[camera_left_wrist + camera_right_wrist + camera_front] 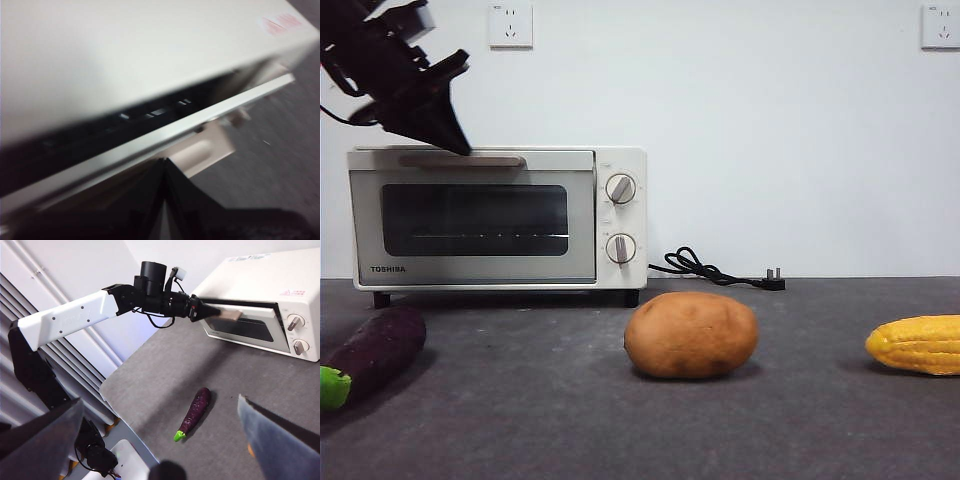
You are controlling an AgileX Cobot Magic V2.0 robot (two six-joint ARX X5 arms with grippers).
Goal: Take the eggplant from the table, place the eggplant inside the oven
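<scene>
- at the top edge of the oven (498, 215), the left tool (448, 128) sits with its jaws pressed together into a single point, tip against the beige bar handle (462, 159); it grips nothing.
- from the left wrist view the door (150, 145) looks cracked ajar, with a dark gap between it and the oven body, though the picture is blurred.
- the step in hand, as i judge it, is opening the door. doing it well means keeping the tip hooked on the handle and drawing out and down along the door's swing, not straight toward the bench, so the tip does not slip off the smooth bar.
- a slow pull should also keep the light oven from sliding forward.
- the right tool (160, 440) waits high above the bench (800, 420), jaws spread wide apart, holding nothing.
- the eggplant (372, 355) lies on the bench in front of the oven, toward its left end and well apart from it, green stem end nearest the front camera; no tool touches it.
- it seems to lie clear of where the door will drop, so the opening move should not disturb it.
- count: one oven with two round knobs (620, 188), one eggplant, one potato (691, 335), one corn cob (918, 344), one black power cord (715, 270) with its plug lying loose, and two wall sockets (510, 24).
</scene>
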